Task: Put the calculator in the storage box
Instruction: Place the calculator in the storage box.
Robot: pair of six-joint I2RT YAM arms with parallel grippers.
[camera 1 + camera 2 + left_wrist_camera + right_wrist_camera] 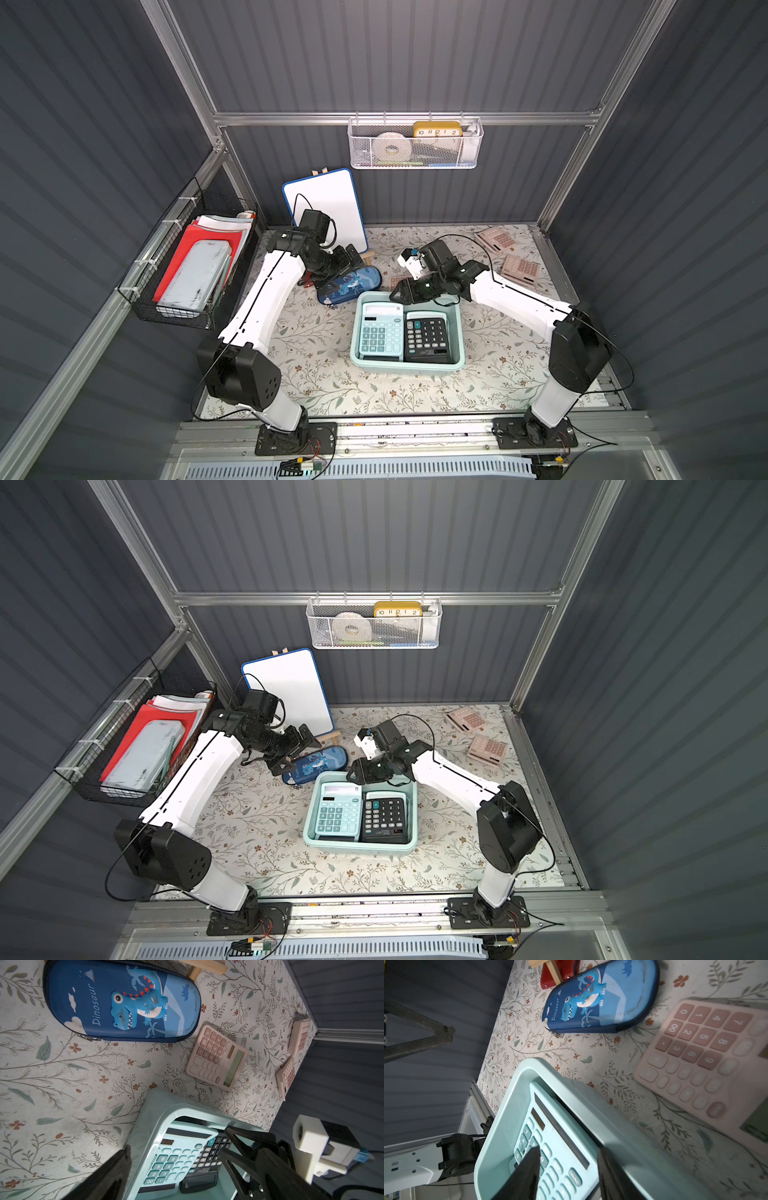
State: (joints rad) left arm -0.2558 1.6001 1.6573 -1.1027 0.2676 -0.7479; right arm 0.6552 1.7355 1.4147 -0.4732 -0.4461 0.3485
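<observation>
Only the top views take in the whole cell: the floral table [316, 357], the black wire basket [145, 299] on the side wall at 9 o'clock and the white mesh basket [361, 153] on the back wall at 12. They also show both far pink calculators [496, 239] face up near the 1 o'clock corner. The wrist views give what the right arm mostly covers from above: a third pink calculator [216, 1057], flat on the table just past the box's rim at 12 o'clock.

The wire basket holds red folders [199, 249], papers and a grey-blue flat case [195, 278]. The mesh basket holds a white tape roll [390, 147] and a yellow clock [436, 128]. The storage box [407, 368] sits mid-table. Inside it, side by side and keys up, lie the teal calculator [380, 332] on the 9 o'clock side and a black calculator [428, 336] on the 3 o'clock side, the teal one's display toward 12, the black one's toward 6.

The left arm [266, 291] rises from 7 o'clock and bends toward 11. The left gripper [338, 272] hangs over the dinosaur pencil case [361, 282], jaws spread wide and empty. The right arm [515, 297] reaches in from 5 o'clock. The right gripper [569, 1149] is at the box's 12 o'clock rim with its jaws parted, holding nothing. One of its fingers [529, 1167] is above the teal keys.
</observation>
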